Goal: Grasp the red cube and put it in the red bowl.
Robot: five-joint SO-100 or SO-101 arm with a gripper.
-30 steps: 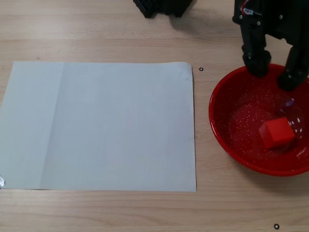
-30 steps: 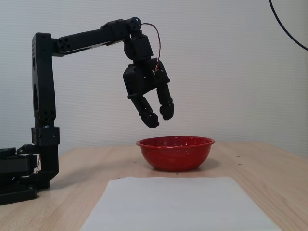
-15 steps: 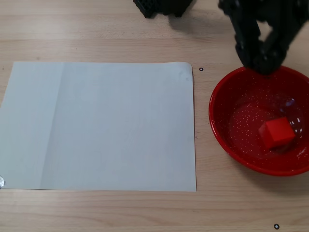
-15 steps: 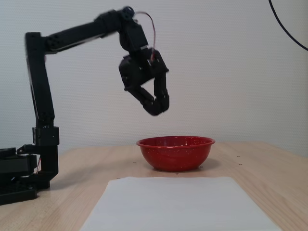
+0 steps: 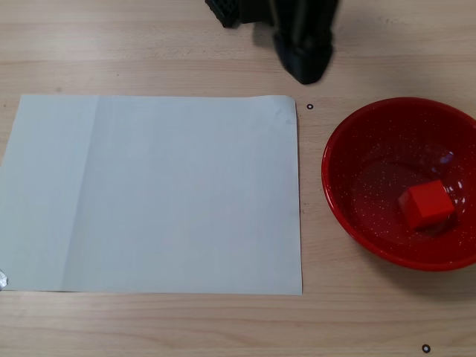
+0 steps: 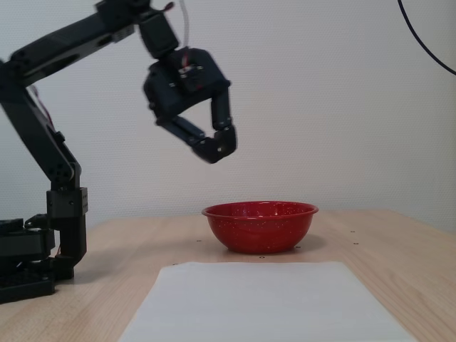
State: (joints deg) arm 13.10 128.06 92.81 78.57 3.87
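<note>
My hand (image 6: 217,148) is hanging high in the air in the side-on fixed view, up and to the left of the red bowl (image 6: 260,226) and well clear of its rim. My two fingertips are meeting at the tips, with a small loop of space behind them, and they are holding nothing. In the top-down fixed view my hand (image 5: 305,65) is showing as a dark blurred shape at the upper edge, over bare bench (image 5: 149,44), between the sheet and the bowl and beyond both.

My arm (image 6: 64,43) is reaching back and down to the left in the side-on view, to its base (image 6: 28,260) sitting on the bench.

The red cube (image 5: 426,205) is lying inside the red bowl (image 5: 349,149), right of the bowl's middle in the top-down view, turned slightly askew. In the side-on view the bowl's wall is hiding it.

A large white sheet of paper (image 5: 156,193) is lying flat on the bench to the left of the bowl in the top-down view, just beside it but not touching.
</note>
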